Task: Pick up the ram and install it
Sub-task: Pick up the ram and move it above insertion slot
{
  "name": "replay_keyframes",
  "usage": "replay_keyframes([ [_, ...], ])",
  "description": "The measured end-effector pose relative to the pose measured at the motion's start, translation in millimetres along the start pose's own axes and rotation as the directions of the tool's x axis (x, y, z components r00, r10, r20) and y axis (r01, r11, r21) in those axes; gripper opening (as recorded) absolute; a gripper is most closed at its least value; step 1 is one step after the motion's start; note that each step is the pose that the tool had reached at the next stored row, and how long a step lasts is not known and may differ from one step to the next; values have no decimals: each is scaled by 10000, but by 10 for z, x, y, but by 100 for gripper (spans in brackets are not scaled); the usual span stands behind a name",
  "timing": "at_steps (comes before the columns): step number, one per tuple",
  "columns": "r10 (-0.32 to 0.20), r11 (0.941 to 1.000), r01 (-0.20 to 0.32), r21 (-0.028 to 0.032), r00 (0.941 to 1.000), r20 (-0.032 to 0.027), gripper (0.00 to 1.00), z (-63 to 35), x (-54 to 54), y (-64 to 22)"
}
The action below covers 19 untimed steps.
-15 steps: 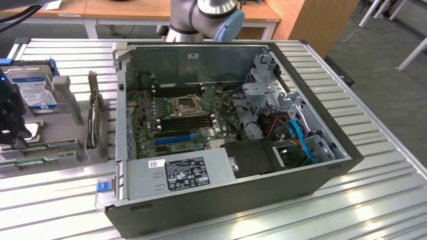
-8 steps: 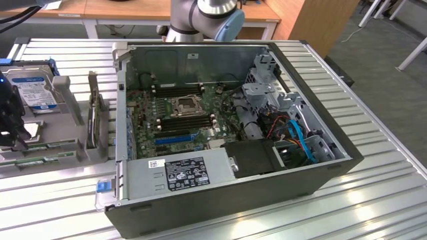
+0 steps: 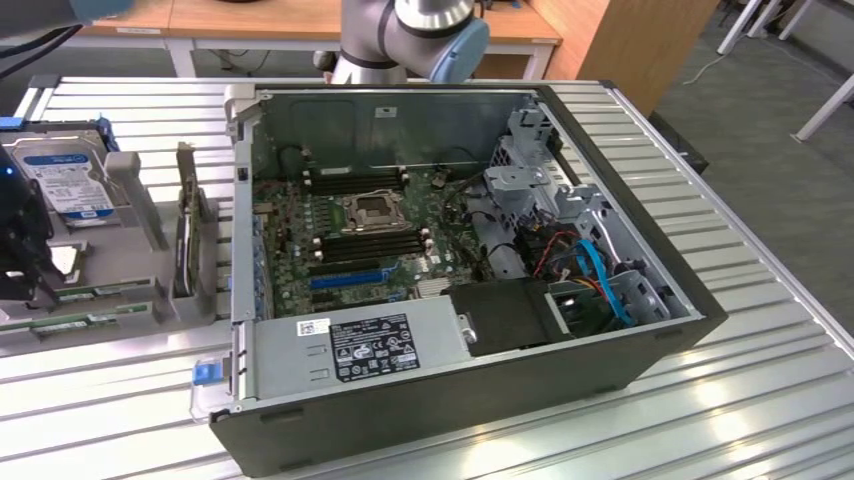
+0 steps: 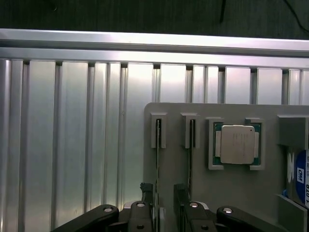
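The ram (image 4: pixel 158 145) stands thin edge up in a slot of the grey holder (image 4: pixel 227 186) on the worktop (image 4: pixel 72 145), likely so the gripper (image 4: pixel 164 193), hanging just above with fingers apart and empty, fits around it.

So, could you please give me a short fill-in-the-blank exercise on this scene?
1. The gripper is ___ and empty, nearest the ram.
2. On the gray tray, the square silver chip beside the ram is the ___.
3. The hard drive carries a ___-and-white label.

Missing words: open; processor; blue.
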<state>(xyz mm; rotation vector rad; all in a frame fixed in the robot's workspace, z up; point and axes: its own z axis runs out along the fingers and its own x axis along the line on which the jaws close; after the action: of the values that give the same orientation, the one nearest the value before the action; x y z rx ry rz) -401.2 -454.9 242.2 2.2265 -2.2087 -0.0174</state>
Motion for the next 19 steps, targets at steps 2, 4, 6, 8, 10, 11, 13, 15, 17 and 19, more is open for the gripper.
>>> replay_keyframes([
  [2,1,10000,-1,1,10000,-1,31,31,6,0],
  [4,0,10000,0,0,10000,0,31,63,14,-1],
  [6,0,10000,0,0,10000,0,31,95,21,-1],
  [8,0,10000,0,1,10000,0,31,128,27,-1],
  [10,0,10000,0,0,10000,0,31,157,33,-2],
  [11,0,10000,0,0,10000,0,31,171,35,-2],
  [13,0,10000,0,0,10000,-1,31,199,39,-2],
  [15,0,10000,0,0,10000,-1,31,226,43,-2],
  [17,0,10000,0,1,10000,0,31,253,46,-3],
  [19,0,10000,0,0,10000,0,31,272,48,-3],
])
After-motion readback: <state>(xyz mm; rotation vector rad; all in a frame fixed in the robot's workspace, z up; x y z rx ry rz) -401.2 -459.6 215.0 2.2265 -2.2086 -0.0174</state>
